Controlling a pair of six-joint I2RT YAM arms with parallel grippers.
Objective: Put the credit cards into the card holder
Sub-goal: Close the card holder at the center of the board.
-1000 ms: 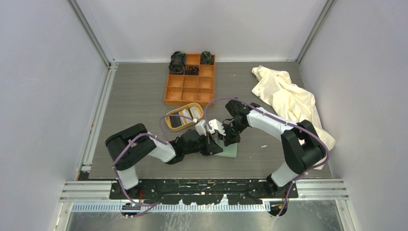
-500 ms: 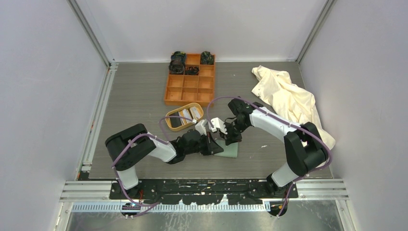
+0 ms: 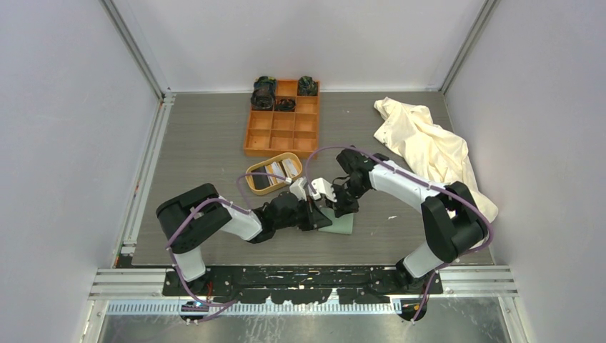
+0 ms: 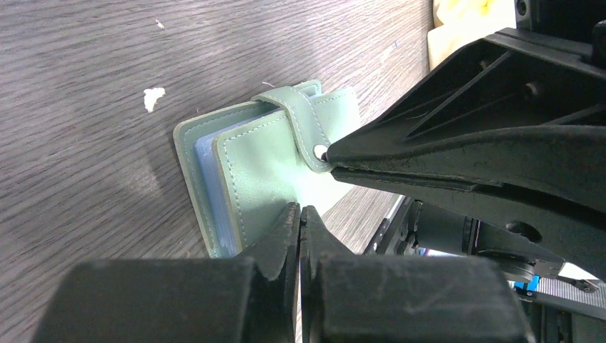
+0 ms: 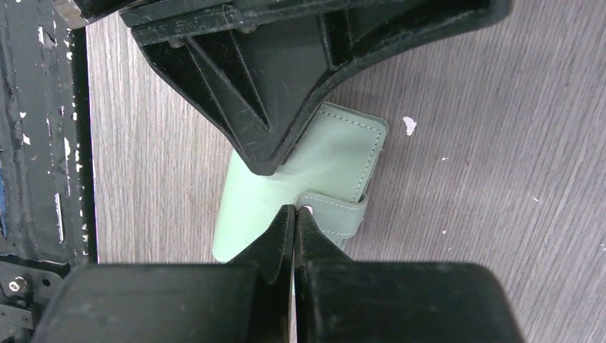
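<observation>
Card holder (image 3: 342, 226) lies flat on the worktop (image 3: 200, 150), toward the 6 o'clock side of the top view, between the two arms' tips. From the left wrist it (image 4: 261, 171) shows folded, with a pale blue layer (image 4: 205, 182) between its green covers, and its strap tab (image 4: 303, 123) is wrapped over the top cover.

The left arm (image 3: 236, 221) reaches in from 9 o'clock. Its jaws are closed, nothing visible between them, and their tips rest on the holder's cover. The right arm (image 3: 396, 184) comes in from 2 o'clock. Its jaws are also pressed together, tips touching the strap's free end right beside the snap (image 5: 308, 209); whether they pinch the strap I cannot tell.

Credit cards (image 3: 274, 174), white and dark, sit in an oval wooden tray (image 3: 251, 177) at 10 o'clock from the holder, apart from it. An orange compartment box (image 3: 282, 132) lies beyond the tray at 12 o'clock, and a cream cloth (image 3: 429, 146) is heaped at 2 o'clock.
</observation>
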